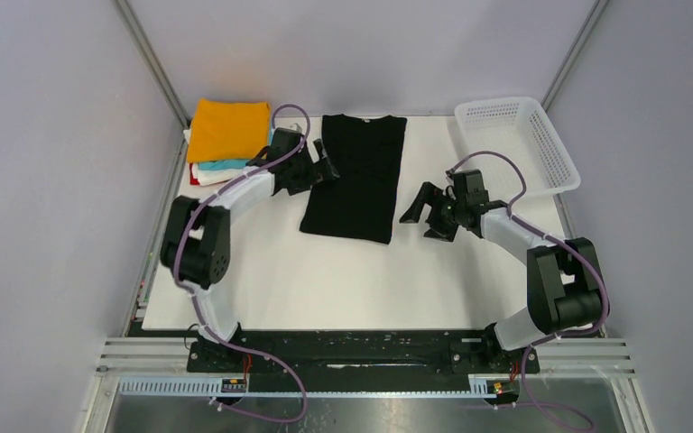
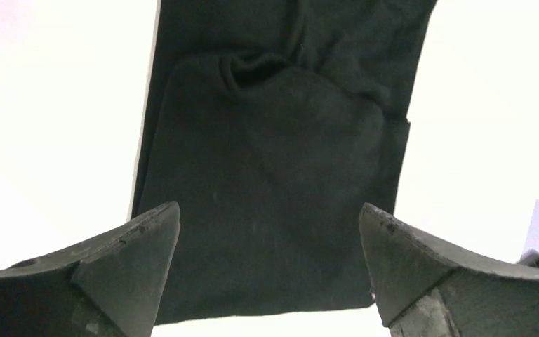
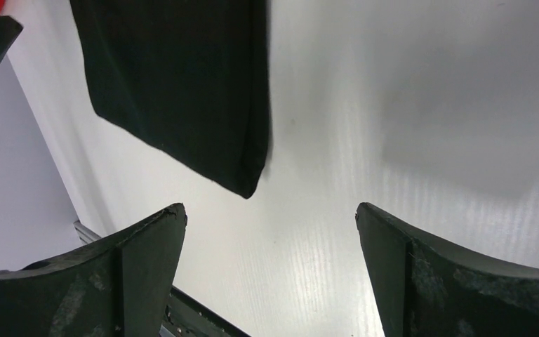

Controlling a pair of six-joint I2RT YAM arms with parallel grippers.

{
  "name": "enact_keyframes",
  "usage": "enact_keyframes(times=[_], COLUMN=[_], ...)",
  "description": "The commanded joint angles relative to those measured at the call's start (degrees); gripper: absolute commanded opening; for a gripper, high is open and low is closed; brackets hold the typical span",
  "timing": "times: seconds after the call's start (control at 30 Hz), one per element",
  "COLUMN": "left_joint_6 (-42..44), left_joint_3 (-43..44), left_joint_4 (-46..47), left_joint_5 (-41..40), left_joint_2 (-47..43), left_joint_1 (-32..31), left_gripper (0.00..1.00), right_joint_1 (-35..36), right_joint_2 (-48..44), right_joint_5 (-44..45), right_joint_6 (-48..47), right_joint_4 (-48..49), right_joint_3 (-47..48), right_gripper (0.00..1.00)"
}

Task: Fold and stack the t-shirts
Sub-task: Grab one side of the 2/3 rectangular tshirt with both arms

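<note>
**Two open tools flank a half-folded black shirt**

A black shirt [image 1: 354, 176] lies flat in the middle of a white counter [image 1: 325, 280]. It is narrowed into a long strip, collar at the far end, with the sides apparently turned in. It probably needs a crosswise fold before it can be stacked.

The left tool [image 1: 327, 161] hovers at the shirt's left edge, about halfway between collar and hem. Its fingers are spread wide and hold nothing. In its wrist view the cloth fills the space just ahead of it, between the two fingers, with a tucked layer showing. This looks like a lining-up for a pinch on that edge.

The right tool [image 1: 420, 221] hangs just off the shirt's right edge, nearer the hem, also spread wide and empty. The hem corner lies ahead of it and to its left, apart from the fingers. One tool on each side suits lifting both edges together.

Behind the left tool sits a stack of folded shirts [image 1: 221, 149] with an orange shirt [image 1: 226, 126] on top, likely where the black one belongs. A white mesh basket [image 1: 541, 144] stands beyond the right tool.
</note>
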Motion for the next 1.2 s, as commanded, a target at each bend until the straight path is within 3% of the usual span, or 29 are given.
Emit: enact_keyframes(times=[0.0,0.23,0.43,0.57,0.77,0.87,0.97,1.07,1.1,1.17], left_joint_6=[1.93,1.61,1.28,0.66,0.45,0.53,0.36,0.34,0.19,-0.87], left_joint_3=[-9.36,-23.33,-23.46,-23.34,-22.12,-21.74,-21.21,-21.97,-22.92,-26.39], left_joint_4=[0.09,0.21,-0.99,0.81,1.69,2.32,2.89,2.92,2.83,3.29], left_joint_5=[-3.30,-4.43,-4.57,-2.73,-0.73,-1.50,-0.86,-1.03,-1.35,-2.48], left_joint_2=[-12.02,-19.13,-14.71,-11.16,-6.44,-4.96,-3.92,-4.87,-6.03,-9.43], left_joint_1=[-0.10,-0.07,0.71,0.73,0.81,1.13,1.32,1.37,1.36,1.34], left_gripper=[0.99,0.97,0.87,0.82,0.53,0.34,0.01,0.00,0.00,0.00], right_joint_1=[3.38,8.19,11.24,11.47,11.86,12.44,12.77,12.75,12.80,12.94], right_joint_2=[-1.93,4.06,10.55,12.80,16.77,18.96,20.73,20.94,20.22,17.57], right_joint_5=[0.58,0.93,2.31,4.74,3.55,3.65,3.61,3.12,2.51,2.18], right_joint_6=[0.42,1.98,2.30,2.09,2.96,2.86,2.56,1.53,1.29,0.90], right_joint_4=[2.41,3.73,3.44,3.61,5.34,5.31,5.19,3.69,3.12,1.94], right_joint_3=[0.28,3.27,7.50,7.79,8.27,9.31,9.98,10.33,9.83,7.22], right_gripper=[0.99,0.94,0.80,0.77,0.66,0.52,0.37,0.15,0.02,0.00])
